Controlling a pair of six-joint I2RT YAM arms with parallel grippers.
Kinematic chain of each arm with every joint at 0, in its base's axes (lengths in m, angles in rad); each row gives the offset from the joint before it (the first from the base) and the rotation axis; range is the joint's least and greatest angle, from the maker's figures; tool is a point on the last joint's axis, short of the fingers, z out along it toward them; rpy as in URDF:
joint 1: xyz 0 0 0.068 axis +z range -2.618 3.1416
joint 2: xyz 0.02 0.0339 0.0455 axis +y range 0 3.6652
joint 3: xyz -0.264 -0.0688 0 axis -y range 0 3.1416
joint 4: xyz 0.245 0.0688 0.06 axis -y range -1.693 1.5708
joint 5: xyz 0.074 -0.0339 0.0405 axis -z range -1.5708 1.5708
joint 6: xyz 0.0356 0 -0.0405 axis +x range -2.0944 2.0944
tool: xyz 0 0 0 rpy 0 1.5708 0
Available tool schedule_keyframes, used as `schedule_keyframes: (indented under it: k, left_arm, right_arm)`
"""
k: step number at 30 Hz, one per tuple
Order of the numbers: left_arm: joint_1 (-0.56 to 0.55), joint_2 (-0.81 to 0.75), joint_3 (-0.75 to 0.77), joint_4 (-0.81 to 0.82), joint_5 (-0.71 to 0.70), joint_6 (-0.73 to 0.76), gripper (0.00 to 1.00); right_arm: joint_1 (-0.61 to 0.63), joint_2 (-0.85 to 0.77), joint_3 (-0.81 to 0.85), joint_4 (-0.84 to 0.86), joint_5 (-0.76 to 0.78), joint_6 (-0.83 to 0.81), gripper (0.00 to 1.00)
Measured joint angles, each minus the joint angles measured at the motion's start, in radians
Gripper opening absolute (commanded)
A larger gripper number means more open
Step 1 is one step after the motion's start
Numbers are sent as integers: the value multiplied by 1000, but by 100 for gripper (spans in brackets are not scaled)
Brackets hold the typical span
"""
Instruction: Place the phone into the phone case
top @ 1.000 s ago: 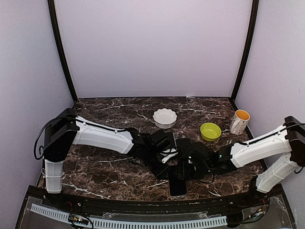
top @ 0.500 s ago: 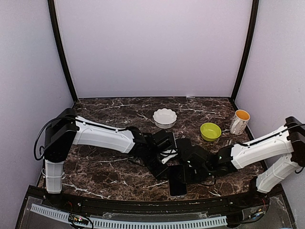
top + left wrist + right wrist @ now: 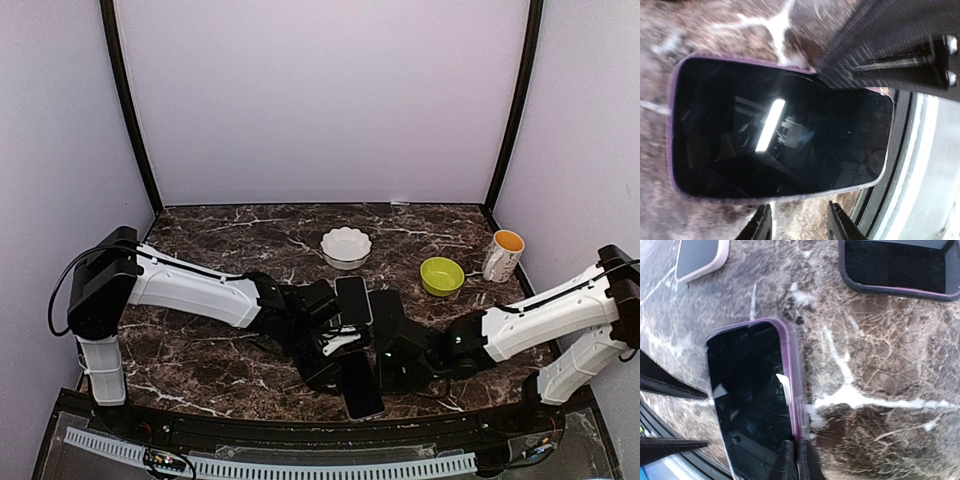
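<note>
Black-screened phone (image 3: 747,405) lies inside a translucent purple phone case (image 3: 790,365) by the near edge of the dark marble surface (image 3: 220,235). Right gripper (image 3: 796,460), fingers together, touches its long edge; left gripper (image 3: 799,225) hovers, fingers apart. Seating seems nearly done; next, press the edges flush.

I have both arms stretched low and inward, and they meet near the front middle. The left arm (image 3: 190,285) runs from its base on the left, forearm almost level, wrist dipped toward the near edge. The left gripper (image 3: 799,226) has its fingers (image 3: 762,225) parted with a clear gap between them. The right arm (image 3: 540,315) slants down from the right, wrist low. The right gripper (image 3: 797,460) is pinched together, its tips pressed side by side.
</note>
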Motion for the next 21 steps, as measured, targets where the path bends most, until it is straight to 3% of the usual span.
schedule_keyframes:
  k: [3,16,17,21]
  left_arm:
    - [-1,3,-25,12,41,10,33]
    - [-1,-2,-47,10,66,37,34]
    - [-1,-4,-47,9,60,39,34]
    - [14,-32,-48,5,30,41,35]
  right_arm:
    - [19,34,29,-8,18,21,0]
    - [137,109,131,-166,113,101,1]
    - [138,110,142,-190,104,95,6]
    - [138,114,213,-332,84,51,51]
